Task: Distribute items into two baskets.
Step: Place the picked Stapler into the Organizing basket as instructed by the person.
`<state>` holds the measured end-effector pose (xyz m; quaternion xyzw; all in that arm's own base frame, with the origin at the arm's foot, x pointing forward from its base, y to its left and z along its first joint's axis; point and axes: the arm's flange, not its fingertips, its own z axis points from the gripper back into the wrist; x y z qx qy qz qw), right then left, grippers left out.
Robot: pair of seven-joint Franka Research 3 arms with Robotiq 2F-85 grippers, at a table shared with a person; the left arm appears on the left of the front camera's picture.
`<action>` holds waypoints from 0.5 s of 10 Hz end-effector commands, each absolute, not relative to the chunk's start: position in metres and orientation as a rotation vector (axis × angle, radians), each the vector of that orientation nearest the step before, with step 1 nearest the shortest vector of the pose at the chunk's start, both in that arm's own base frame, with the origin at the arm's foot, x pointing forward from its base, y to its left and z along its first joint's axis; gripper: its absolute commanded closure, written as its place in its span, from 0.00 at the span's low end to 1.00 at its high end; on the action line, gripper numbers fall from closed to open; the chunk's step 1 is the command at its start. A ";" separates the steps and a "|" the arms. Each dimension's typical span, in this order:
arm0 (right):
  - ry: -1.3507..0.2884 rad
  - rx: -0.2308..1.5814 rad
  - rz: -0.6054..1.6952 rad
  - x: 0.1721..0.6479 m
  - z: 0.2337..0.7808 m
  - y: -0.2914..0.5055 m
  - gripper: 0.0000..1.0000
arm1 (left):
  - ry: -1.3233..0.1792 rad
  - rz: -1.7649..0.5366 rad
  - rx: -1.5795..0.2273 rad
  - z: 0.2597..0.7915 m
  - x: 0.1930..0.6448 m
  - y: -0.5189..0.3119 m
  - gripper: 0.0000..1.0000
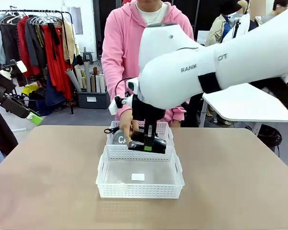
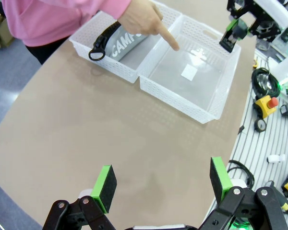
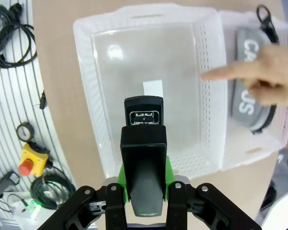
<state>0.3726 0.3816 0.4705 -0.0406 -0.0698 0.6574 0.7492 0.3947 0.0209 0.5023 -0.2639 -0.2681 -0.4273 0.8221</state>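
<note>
I'm seeing the right gripper point(image 1: 145, 143) hanging over the near basket, near the table's middle, its fingers clamped on the small black stapler point(image 3: 144, 163). In the right wrist view the stapler is sticking out past the green pads point(image 3: 169, 173), its open metal end pointing sideways over the near basket point(image 3: 149, 57). It's sitting above the basket, not touching it.

The near basket point(image 1: 140, 189) is holding nothing but its small white label point(image 1: 138, 177). The far basket point(image 1: 165, 130) is butting right against it, on the person's side. The grey CAMPUS pouch point(image 2: 127, 42) is lying in the far basket, with its black cord point(image 2: 97, 49) looped over that basket's end wall.

The person in the pink hoodie is standing at the far edge, and the person's hand point(image 2: 143, 18) is reaching over the far basket with the index finger pointing down into the near basket. In the front view that hand point(image 1: 126, 122) is showing just left of the right gripper.

I'm seeing the left gripper point(image 2: 158, 184) hovering high over bare tabletop point(image 2: 86, 143) well apart from the baskets, its fingers spread wide and holding nothing. In the front view the left gripper point(image 1: 34, 118) is sitting off at the left edge.
</note>
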 end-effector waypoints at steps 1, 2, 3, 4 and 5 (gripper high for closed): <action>-0.192 -0.092 1.539 0.383 0.458 0.389 1.00 | -0.556 -0.902 -0.560 0.503 0.393 0.021 0.00; -0.187 -0.096 1.567 0.385 0.448 0.392 1.00 | -0.556 -0.902 -0.560 0.503 0.393 0.021 0.00; -0.182 -0.092 1.587 0.388 0.437 0.396 1.00 | -0.556 -0.902 -0.560 0.503 0.393 0.021 0.00; -0.160 -0.087 1.590 0.390 0.425 0.398 1.00 | -0.556 -0.902 -0.560 0.503 0.393 0.021 0.00; -0.136 -0.074 1.596 0.392 0.413 0.398 1.00 | -0.556 -0.902 -0.560 0.503 0.393 0.021 0.00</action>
